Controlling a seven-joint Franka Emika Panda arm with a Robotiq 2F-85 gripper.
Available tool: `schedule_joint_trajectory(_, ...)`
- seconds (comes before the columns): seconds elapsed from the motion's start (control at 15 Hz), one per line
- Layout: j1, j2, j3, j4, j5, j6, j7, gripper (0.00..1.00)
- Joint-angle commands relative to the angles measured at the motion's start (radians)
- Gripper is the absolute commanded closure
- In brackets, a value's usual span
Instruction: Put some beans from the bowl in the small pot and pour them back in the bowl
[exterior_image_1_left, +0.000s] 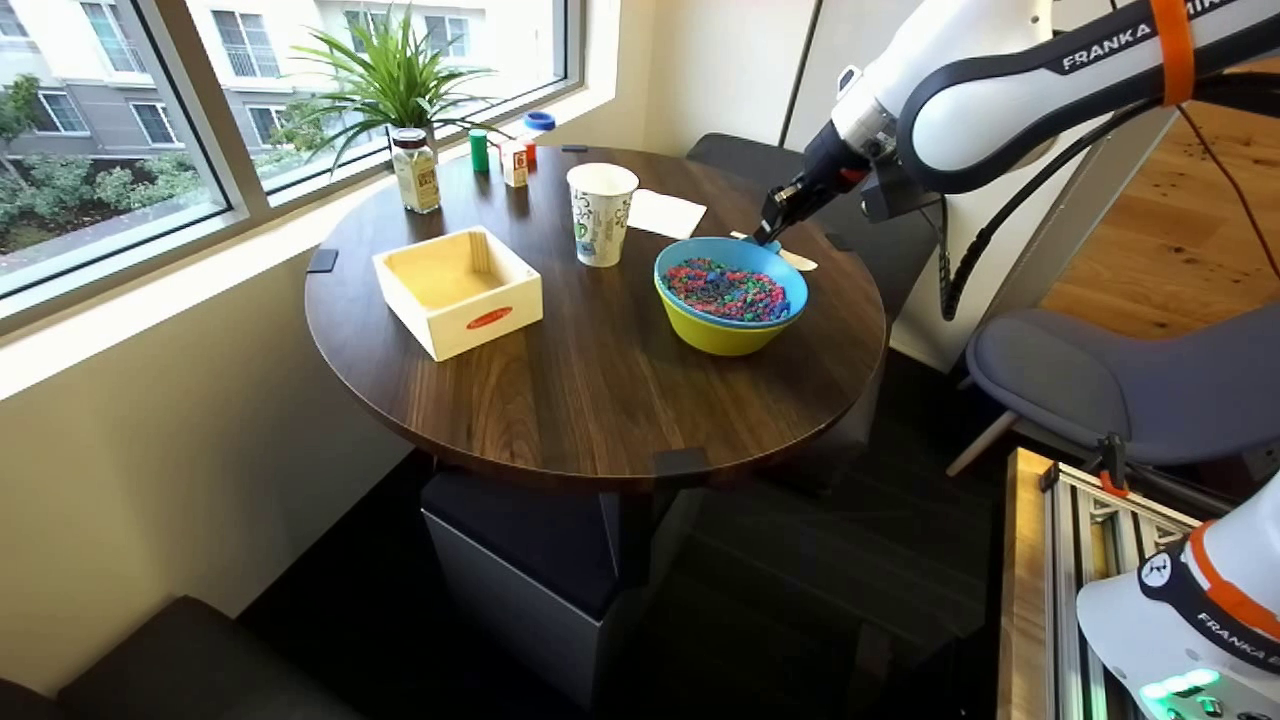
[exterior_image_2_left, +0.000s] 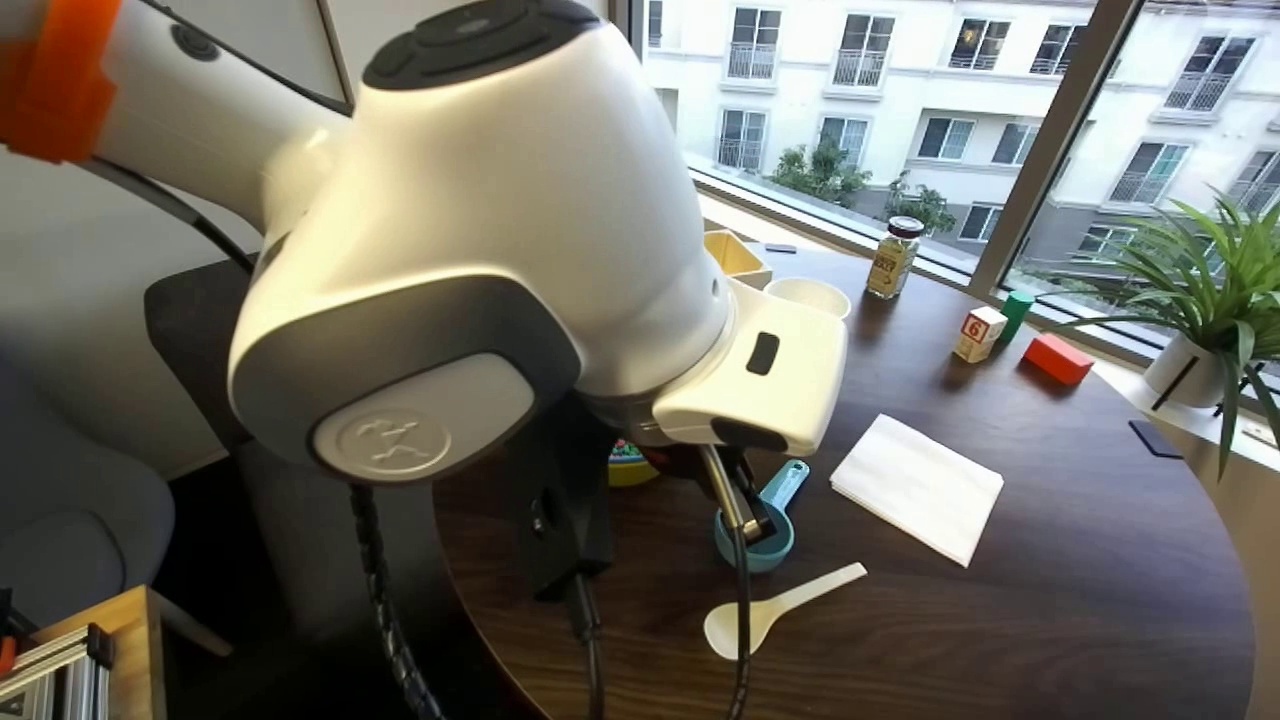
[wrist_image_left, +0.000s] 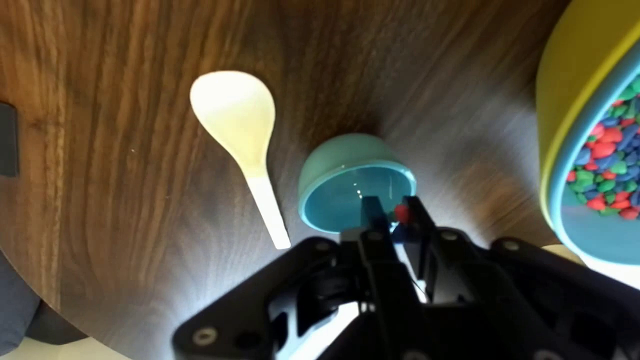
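The bowl (exterior_image_1_left: 722, 338), yellow-green outside and blue inside, holds the beans (exterior_image_1_left: 728, 290). Its side (wrist_image_left: 565, 95) and the beans (wrist_image_left: 607, 167) show at the right of the wrist view. The small pot (wrist_image_left: 345, 150), a teal cup, stands on the table beside the bowl. Its handle shows in an exterior view (exterior_image_2_left: 787, 484) but is hidden in the wrist view. My gripper (wrist_image_left: 392, 205) is over the pot's rim, with its fingertips close together. A red bean (wrist_image_left: 401, 213) and a greenish bit are between the fingertips. The pot's visible inside shows no beans.
A cream spoon (wrist_image_left: 235, 117) lies beside the pot. A folded white napkin (exterior_image_2_left: 920, 490), patterned cup (exterior_image_1_left: 600, 215) and yellow wooden tray (exterior_image_1_left: 490, 320) are on the table. A jar (exterior_image_1_left: 416, 175) and small blocks (exterior_image_1_left: 514, 163) stand near the window.
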Motion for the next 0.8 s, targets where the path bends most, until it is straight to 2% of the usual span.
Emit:
schedule_joint_trajectory(0.0, -0.005, 0.016, -0.006, 0.009, -0.034, -0.012, 0.009, 0.96)
schedule_joint_trajectory(0.73, -0.013, 0.036, -0.013, 0.015, -0.07, -0.004, 0.013, 0.96)
